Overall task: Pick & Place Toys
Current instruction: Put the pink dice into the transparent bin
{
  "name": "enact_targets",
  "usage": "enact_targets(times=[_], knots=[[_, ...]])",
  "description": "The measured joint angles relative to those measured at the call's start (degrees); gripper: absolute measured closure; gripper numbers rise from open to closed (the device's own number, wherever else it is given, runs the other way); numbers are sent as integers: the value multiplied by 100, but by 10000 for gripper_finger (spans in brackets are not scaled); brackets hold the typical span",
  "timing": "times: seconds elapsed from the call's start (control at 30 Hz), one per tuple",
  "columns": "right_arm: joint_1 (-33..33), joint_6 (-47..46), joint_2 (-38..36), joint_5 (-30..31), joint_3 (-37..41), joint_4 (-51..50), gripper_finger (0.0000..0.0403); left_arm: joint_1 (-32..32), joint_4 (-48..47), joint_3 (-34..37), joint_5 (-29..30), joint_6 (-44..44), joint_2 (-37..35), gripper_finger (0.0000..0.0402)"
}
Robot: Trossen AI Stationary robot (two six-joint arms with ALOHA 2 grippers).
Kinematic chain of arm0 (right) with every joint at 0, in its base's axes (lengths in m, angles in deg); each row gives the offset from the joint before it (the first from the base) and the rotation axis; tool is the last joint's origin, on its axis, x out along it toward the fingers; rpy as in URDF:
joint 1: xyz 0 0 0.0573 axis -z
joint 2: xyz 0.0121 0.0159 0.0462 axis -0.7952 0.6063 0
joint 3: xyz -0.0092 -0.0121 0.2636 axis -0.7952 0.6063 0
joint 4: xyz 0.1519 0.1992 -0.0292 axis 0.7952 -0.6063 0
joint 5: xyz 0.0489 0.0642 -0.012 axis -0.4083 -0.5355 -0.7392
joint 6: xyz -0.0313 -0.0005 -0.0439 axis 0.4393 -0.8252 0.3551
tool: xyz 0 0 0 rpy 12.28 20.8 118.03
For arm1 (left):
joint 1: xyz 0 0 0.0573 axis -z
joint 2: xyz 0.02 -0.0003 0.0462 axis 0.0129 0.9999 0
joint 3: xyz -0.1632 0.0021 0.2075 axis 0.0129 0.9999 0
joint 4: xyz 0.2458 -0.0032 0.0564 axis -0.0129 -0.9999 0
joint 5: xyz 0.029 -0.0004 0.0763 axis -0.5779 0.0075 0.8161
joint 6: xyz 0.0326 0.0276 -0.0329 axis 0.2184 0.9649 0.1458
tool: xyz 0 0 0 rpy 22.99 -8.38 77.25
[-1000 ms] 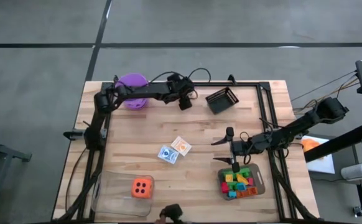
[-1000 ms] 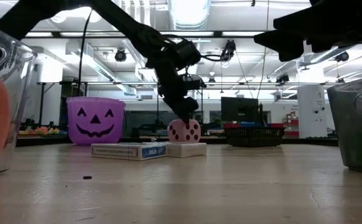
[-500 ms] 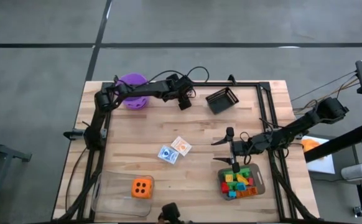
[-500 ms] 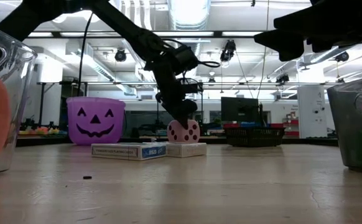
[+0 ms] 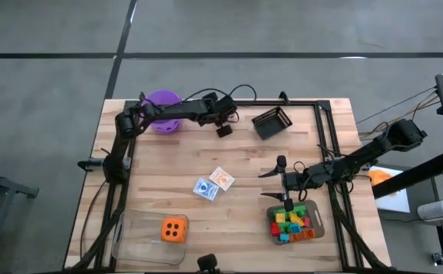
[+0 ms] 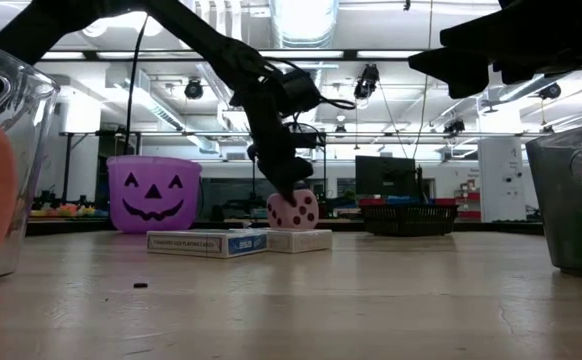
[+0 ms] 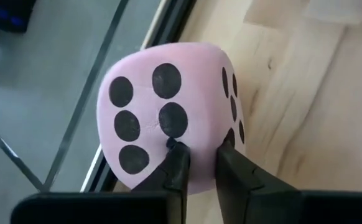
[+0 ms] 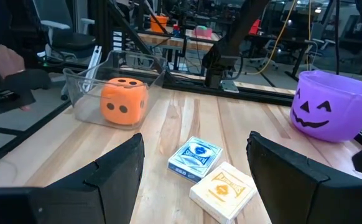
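Currently my left gripper [image 7: 199, 163] is pinched onto a corner of the large pink foam die with black dots [image 7: 168, 115], its two dark fingers [image 7: 176, 168] pressed close together into the soft edge. In the low view the pink die [image 6: 293, 210] sits under my left gripper [image 6: 283, 188]; whether it touches the table cannot be told. Seen from above, my left gripper [image 5: 223, 129] is near the table's far edge, between the purple plastic pumpkin-face bucket [image 5: 162, 103] and the small black wire basket [image 5: 272, 122].

My right gripper [image 5: 285, 199] hangs just above the far edge of the grey tray [image 5: 317, 221], which holds small plastic bricks in green, yellow, red, blue and orange [image 5: 291, 224]. Its fingers [image 8: 122, 171] are spread wide and hold nothing.

Two small card packs lie touching near the middle of the wooden table [image 5: 153, 175]: a white-blue card pack [image 5: 205, 188] and a white-orange card pack [image 5: 221, 178]. The orange foam die with dark dots [image 5: 174, 229] rests inside a clear plastic bin [image 5: 130, 228] at the table's near left corner.
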Motion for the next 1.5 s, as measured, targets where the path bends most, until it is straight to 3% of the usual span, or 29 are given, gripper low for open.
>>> enact_targets(times=[0.23,0.4,0.9,1.03,1.23,1.5], knots=[[0,0,-2,0,0,-2,126,292,-513,79,-217,-47,-412,400],[0,0,-2,-1,0,-13,126,555,-648,79,-667,-240,-897,397],[0,-44,-7,-2,2,-37,126,908,-1193,59,-824,-635,-1383,394],[0,-44,-7,-2,2,-37,126,904,-1234,59,-1053,-583,-1384,347],[0,-44,-7,-2,2,-37,126,991,-1127,55,-1224,-246,-1386,231],[0,-44,-7,-2,2,-42,126,1141,-303,55,-1182,52,-1373,104]])
